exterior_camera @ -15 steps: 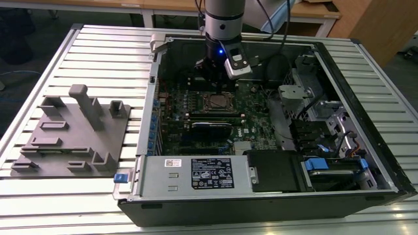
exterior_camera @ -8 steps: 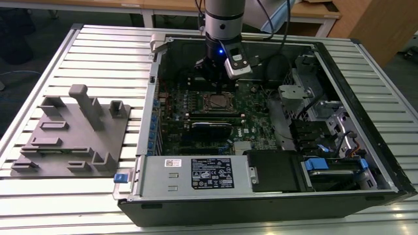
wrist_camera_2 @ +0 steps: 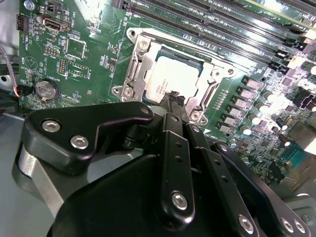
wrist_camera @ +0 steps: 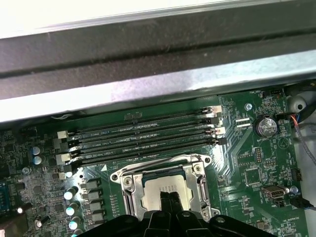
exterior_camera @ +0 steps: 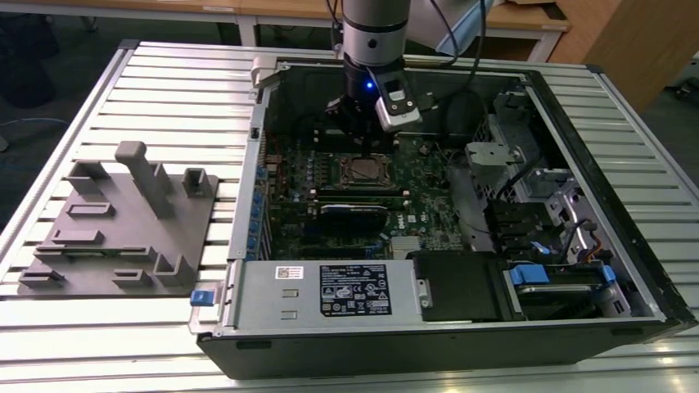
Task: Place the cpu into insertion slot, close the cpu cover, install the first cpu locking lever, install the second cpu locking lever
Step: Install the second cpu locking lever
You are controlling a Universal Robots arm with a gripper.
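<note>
The arm is reaching down into the open computer case (exterior_camera: 611, 246), which is lying on the slatted tabletop (exterior_camera: 164, 90) toward its right-hand edge in the exterior view. The gripper (wrist_camera_2: 174, 98) is hovering directly over the insertion slot (wrist_camera_2: 133, 74) on the green motherboard (wrist_camera_2: 89, 29), its fingertips (wrist_camera: 170, 200) pressed together with no gap showing and holding nothing. The cpu (wrist_camera_2: 170, 76) is sitting flat inside the slot, its silver-grey top exposed, and the fingertips are touching or nearly touching its near edge. The cpu cover (wrist_camera: 163, 165) is lying around the chip as a silvery frame. A grey fixture block (exterior_camera: 120, 221) is resting near the tabletop's left edge in the exterior view.
</note>
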